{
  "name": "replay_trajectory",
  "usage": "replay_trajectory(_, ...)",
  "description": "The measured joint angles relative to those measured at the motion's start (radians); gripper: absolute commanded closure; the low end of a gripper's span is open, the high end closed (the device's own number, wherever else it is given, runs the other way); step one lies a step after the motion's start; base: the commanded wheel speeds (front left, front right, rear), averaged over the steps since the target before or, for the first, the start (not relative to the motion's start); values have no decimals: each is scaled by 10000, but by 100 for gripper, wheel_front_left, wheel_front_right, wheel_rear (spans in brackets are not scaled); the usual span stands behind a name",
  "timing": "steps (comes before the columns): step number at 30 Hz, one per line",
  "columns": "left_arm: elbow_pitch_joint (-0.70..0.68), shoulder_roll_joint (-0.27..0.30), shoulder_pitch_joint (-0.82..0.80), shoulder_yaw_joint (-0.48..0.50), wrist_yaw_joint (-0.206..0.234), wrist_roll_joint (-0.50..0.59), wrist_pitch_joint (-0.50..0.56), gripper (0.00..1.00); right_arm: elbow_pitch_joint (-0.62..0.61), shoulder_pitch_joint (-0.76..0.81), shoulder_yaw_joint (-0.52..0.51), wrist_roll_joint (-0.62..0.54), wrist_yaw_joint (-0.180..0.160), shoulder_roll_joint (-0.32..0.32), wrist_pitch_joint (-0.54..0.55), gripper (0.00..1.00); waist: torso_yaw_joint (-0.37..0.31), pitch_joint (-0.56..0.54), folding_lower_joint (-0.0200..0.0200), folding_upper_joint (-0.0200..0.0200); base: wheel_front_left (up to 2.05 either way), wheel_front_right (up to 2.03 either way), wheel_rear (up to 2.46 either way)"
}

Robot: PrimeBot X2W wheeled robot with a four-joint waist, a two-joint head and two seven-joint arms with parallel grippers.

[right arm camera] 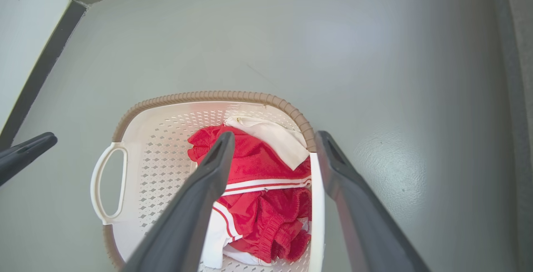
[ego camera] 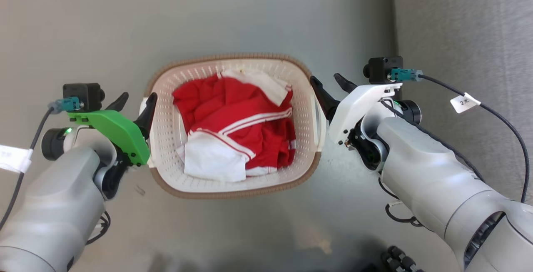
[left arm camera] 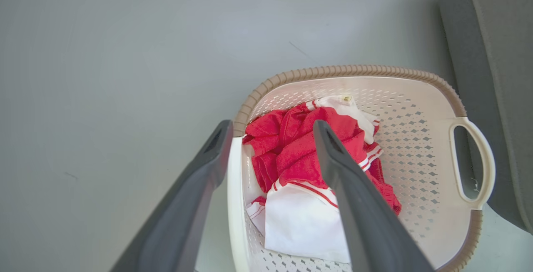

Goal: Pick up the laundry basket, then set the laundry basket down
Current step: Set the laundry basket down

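Note:
The laundry basket (ego camera: pixel 233 58) sits on the grey floor in the middle of the head view, cream-white and perforated with a brown rim, holding red and white clothes (ego camera: pixel 237 118). My left gripper (ego camera: pixel 135 103) is open at the basket's left side. In the left wrist view the left gripper (left arm camera: pixel 270 132) straddles the white near handle (left arm camera: pixel 234 180), one finger outside the basket and one over the clothes. My right gripper (ego camera: pixel 332 86) is open at the right side. In the right wrist view it (right arm camera: pixel 275 140) straddles the right handle (right arm camera: pixel 317 205) the same way.
A grey upholstered piece (ego camera: pixel 458 34) stands close to the basket's right side, also visible in the left wrist view (left arm camera: pixel 491 55). A wall with a dark baseboard (right arm camera: pixel 37 76) runs far off on the left. Dark wheels (ego camera: pixel 399 259) of my base lie below.

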Motion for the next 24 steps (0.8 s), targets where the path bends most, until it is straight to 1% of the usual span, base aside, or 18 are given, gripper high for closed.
replay_trajectory(4, -240, 6, 137, 19, 0, 0, -173, 0, 31, 30, 0, -19, 6, 4, -59, 0, -45, -554, 0, 0, 0, 0, 0)
replay_trajectory(6, -309, 15, 192, 50, 0, 2, -224, 0, 94, 29, -2, -134, 90, 2, -86, 0, -58, -832, 0, 0, 0, 0, 0)
replay_trajectory(10, -510, 50, 415, 142, 0, 4, -261, 0, 165, 28, -63, -326, 88, 4, -90, 0, -69, -1402, -1, 0, 0, 0, 0)
replay_trajectory(12, -546, 56, 558, 228, 0, 15, -261, 0, 148, 20, -286, -531, 86, 10, -90, 0, -67, -1689, -1, 0, 0, 0, 0)
replay_trajectory(13, -593, 67, 672, 355, 0, 36, -261, 0, 31, 7, -577, -798, 75, -13, -92, 0, -62, -1972, -1, 0, 0, 0, 0)
replay_trajectory(16, -907, 102, 722, 895, 0, 230, -261, 0, -355, -1, -1122, -1080, 17, -136, -100, 0, -39, -2402, 0, 0, 0, 0, 0)
replay_trajectory(19, -1220, 128, 727, 1407, 0, 541, -261, 0, -744, 42, -1655, -1446, -59, -387, -102, 0, 4, -2836, 0, 0, 0, 0, 0)
replay_trajectory(20, -1289, 132, 744, 1570, 0, 702, -261, 0, -871, 81, -1797, -1555, -117, -466, -104, 0, 22, -2982, -1, 0, 0, 0, 0)
replay_trajectory(24, -1624, 169, 1047, 2142, 0, 1022, -261, 0, -1367, 556, -2219, -2111, -121, -662, -132, 0, 102, -3555, 0, 0, 0, 0, 0)
